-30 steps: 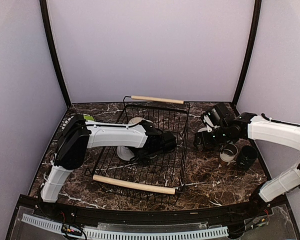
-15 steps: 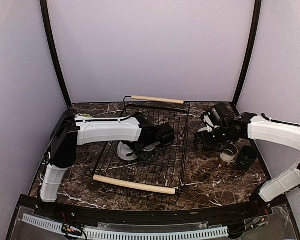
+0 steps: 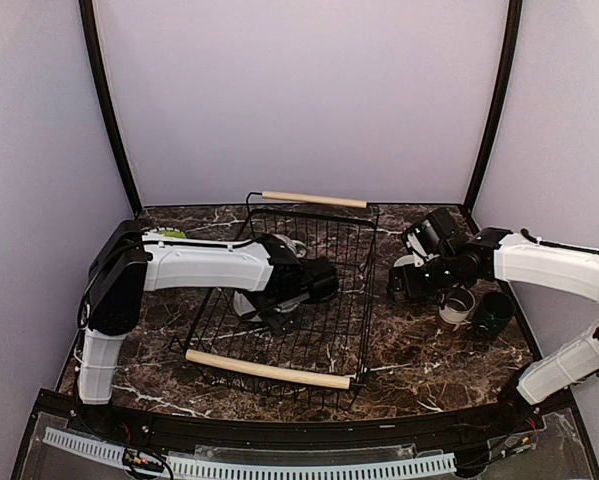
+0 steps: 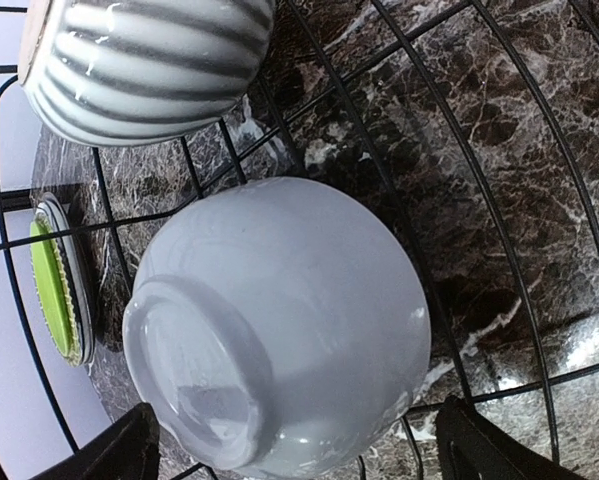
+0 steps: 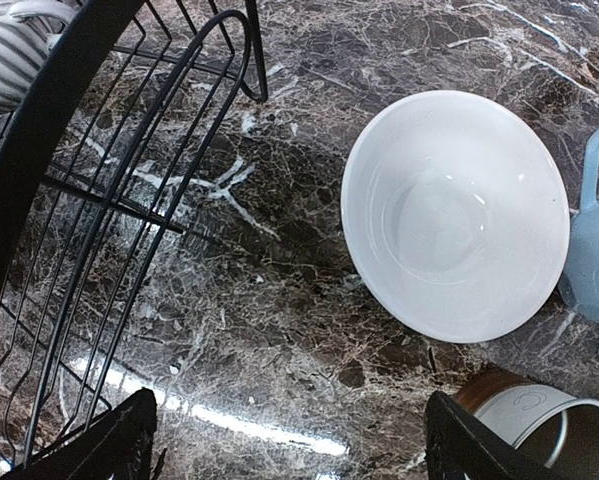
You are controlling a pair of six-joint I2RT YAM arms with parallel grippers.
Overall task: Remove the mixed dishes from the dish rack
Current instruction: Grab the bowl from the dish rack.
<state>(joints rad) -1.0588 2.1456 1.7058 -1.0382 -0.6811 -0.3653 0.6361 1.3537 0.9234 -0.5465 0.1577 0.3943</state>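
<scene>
While your left tool [image 4: 297, 452] stands wide astride the upturned pale grey ceramic bowl [image 4: 279, 330] in the black wire dish rack [image 3: 324, 335], your right tool [image 5: 284, 445] hangs wide too.

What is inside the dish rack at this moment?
An upturned white bowl and a grey-striped mug sit in the dish rack. The left arm covers part of its floor from above.

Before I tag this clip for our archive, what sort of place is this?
Probably a lab test booth, not a kitchen: plain lilac walls enclose a marble-patterned table with a dish rack and two robot arms.
</scene>
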